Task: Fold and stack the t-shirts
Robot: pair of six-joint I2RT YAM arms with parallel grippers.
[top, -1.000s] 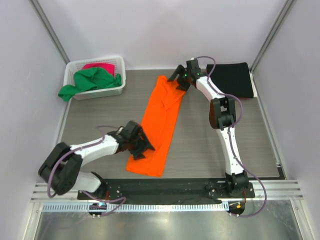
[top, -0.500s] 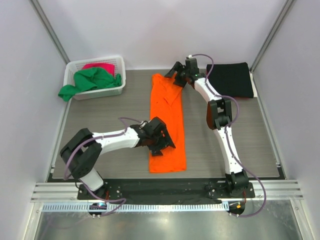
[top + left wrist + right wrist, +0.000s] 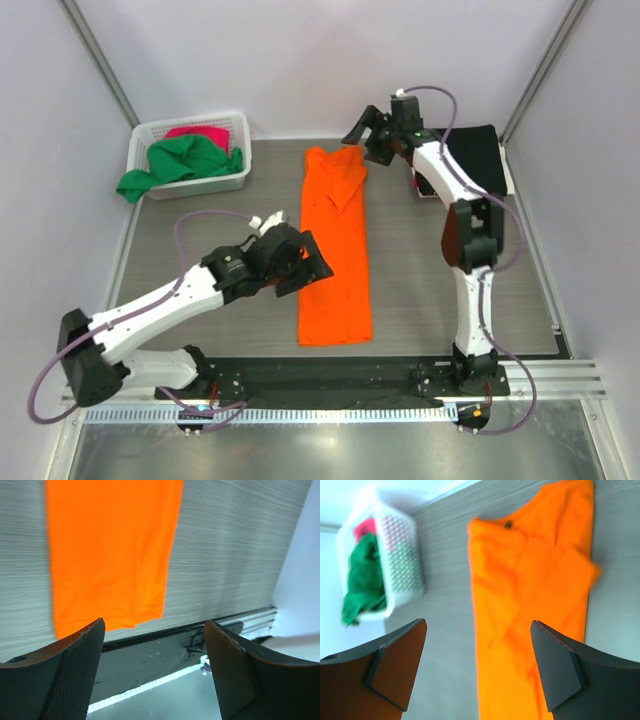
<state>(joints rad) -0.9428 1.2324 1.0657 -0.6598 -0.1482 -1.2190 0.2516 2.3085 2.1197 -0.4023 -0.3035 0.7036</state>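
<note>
Centre of the overhead frame, orange t-shirt (image 3: 335, 250) flat in a long strip on grey table (image 3: 420, 280), left gripper (image 3: 312, 262) spread at its left edge, right gripper (image 3: 362, 142) spread above its collar end, black t-shirt (image 3: 465, 155) upper right, green t-shirt (image 3: 185, 158) and pink t-shirt (image 3: 200, 132) in white basket (image 3: 240, 181) upper left.

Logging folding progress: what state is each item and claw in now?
orange t-shirt: folded into a long strip, flat, unheld
black t-shirt: folded flat, far right
basket: upright
green t-shirt: crumpled, spilling over basket rim
pink t-shirt: bunched inside basket
left claw: open, empty
right claw: open, empty
</note>
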